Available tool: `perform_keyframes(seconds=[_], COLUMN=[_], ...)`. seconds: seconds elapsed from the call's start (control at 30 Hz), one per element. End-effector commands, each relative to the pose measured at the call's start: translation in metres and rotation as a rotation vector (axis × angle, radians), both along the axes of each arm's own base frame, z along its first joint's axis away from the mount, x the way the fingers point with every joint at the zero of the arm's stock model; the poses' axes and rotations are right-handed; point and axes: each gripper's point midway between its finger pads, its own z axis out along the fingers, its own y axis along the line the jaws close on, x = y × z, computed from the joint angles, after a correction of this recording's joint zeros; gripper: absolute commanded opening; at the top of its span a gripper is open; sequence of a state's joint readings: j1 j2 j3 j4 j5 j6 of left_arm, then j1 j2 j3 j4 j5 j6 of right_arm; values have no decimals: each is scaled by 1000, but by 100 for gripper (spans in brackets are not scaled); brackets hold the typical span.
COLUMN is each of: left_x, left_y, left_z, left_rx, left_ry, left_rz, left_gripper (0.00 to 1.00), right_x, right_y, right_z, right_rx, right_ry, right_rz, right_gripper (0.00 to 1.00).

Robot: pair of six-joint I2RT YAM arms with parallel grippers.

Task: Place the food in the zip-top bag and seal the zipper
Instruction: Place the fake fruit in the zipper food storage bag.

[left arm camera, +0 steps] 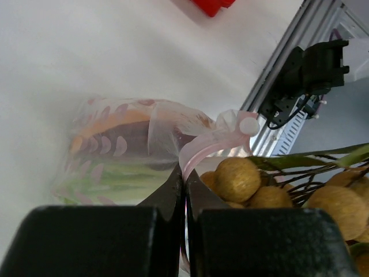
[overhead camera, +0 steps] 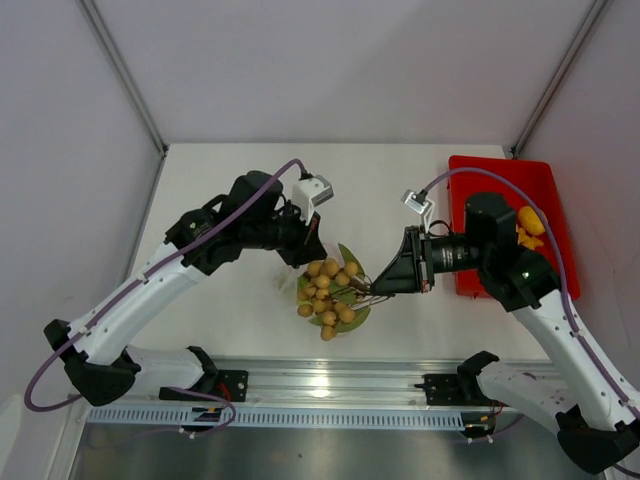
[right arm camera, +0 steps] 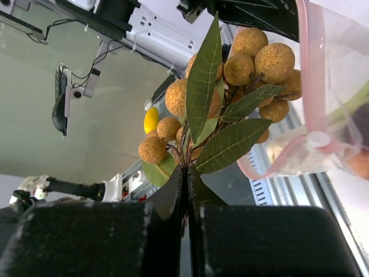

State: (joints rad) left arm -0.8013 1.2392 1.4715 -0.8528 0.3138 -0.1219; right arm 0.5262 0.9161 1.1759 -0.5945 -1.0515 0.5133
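Between the two pincers, mid-table: bunch (overhead camera: 328,290) meeting bag (left arm camera: 115,150). Clamped tight on the zipper (left arm camera: 202,147), left pincer (left arm camera: 184,182), nipping the pink strip right at the tips and lifting that edge, most likely to keep the mouth gaping. Bag just past those tips, sagging down and away.

Closed hard on the stem, right pincer (right arm camera: 185,173), with leaves and balls fanning out ahead of the tips and pushed at the bag's rim. Held by the stem, probably, to send the bulky end in first. Touching the rim; not clearly inside yet.

Now the count. Two pincers, both gripping. One bag, one zipper, one bunch, its balls too clustered to number exactly, well over a dozen. Through the film beyond the left tips: one orange slice (left arm camera: 109,122), one dark piece (left arm camera: 124,144), one leek (left arm camera: 109,183), judging by colour bands. Far behind the right pincer, one red tray (overhead camera: 500,175), holding one lemon (overhead camera: 530,222) and a clump of smaller yellow pieces beside it.
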Motion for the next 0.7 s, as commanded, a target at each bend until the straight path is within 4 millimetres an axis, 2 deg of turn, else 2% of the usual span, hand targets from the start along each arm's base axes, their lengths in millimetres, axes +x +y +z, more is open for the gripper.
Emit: perform_keyframes(seconds=[0.0, 0.1, 0.13, 0.17, 0.23, 0.27, 0.3, 0.33, 0.5, 0.57, 0.6, 0.63, 0.67], left_x=[-10, -13, -13, -17, -19, -21, -22, -23, -28, -26, -28, -29, -27], left_y=[-4, -4, -4, -5, -6, -7, -8, -8, -12, -15, -17, -19, -24], left_z=[25, 23, 23, 21, 20, 18, 17, 18, 25, 25, 31, 34, 37], left_rx=[-104, -111, -115, -120, -127, -129, -129, -133, -174, -186, -214, -226, -243], left_ry=[-62, -50, -48, -34, -30, -19, -13, -10, 34, 72, 121, 155, 208], left_rz=[-87, -103, -110, -129, -140, -153, -154, -158, -183, -169, -156, -154, -138], left_gripper=[1, 1, 0, 1, 1, 1, 1, 0, 1, 1, 0, 1, 1], right_x=[7, 24, 32, 40, 52, 56, 64, 66, 69, 63, 60, 48, 49], right_y=[7, 5, 2, 2, -4, -5, -9, -10, -7, -1, 2, 10, 11], right_z=[-4, -15, -25, -22, -30, -24, -32, -32, -23, -19, -11, -7, -4], right_rx=[-13, -100, -153, -170, -237, -247, -299, -313, -298, -297, -271, -256, -264], right_ry=[-16, -50, -66, -91, -122, -148, -150, -159, -257, -321, -369, -404, -441], right_rz=[-3, -79, -117, -140, -197, -214, -241, -246, -254, -247, -251, -217, -244], right_gripper=[0, 0, 0, 0, 0, 0, 0, 0, 0, 0, 0, 0, 0])
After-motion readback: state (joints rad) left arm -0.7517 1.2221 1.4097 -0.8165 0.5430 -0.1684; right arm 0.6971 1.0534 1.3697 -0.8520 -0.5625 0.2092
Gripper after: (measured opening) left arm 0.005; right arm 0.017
